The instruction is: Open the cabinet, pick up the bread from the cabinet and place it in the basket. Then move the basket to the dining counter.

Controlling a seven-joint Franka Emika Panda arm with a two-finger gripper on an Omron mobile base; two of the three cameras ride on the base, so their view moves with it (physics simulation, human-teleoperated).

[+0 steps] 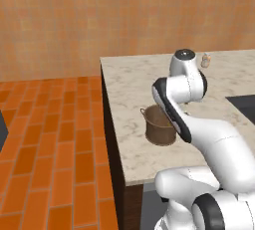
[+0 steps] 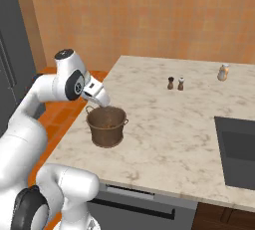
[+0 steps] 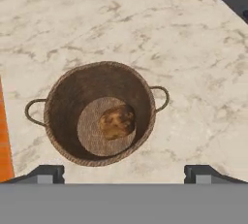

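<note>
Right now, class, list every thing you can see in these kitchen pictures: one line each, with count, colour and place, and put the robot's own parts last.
basket: one, brown woven, two small side handles, standing on the counter near its corner.
bread: one, golden brown, lying on the basket's floor.
dining counter: one, pale beige marble top, dark base.
small shakers: two, one dark and one light, side by side towards the far side of the counter.
small jar: one, pale with an orange-brown band, near the counter's far edge.
dark recess: one, black, set into the counter's right side.
floor: orange tiles, left of the counter.
wall: orange-tan, behind the counter.
pincer: one, dark tips, open, above the basket, holding nothing.
arm: one, white with dark joints.
</note>
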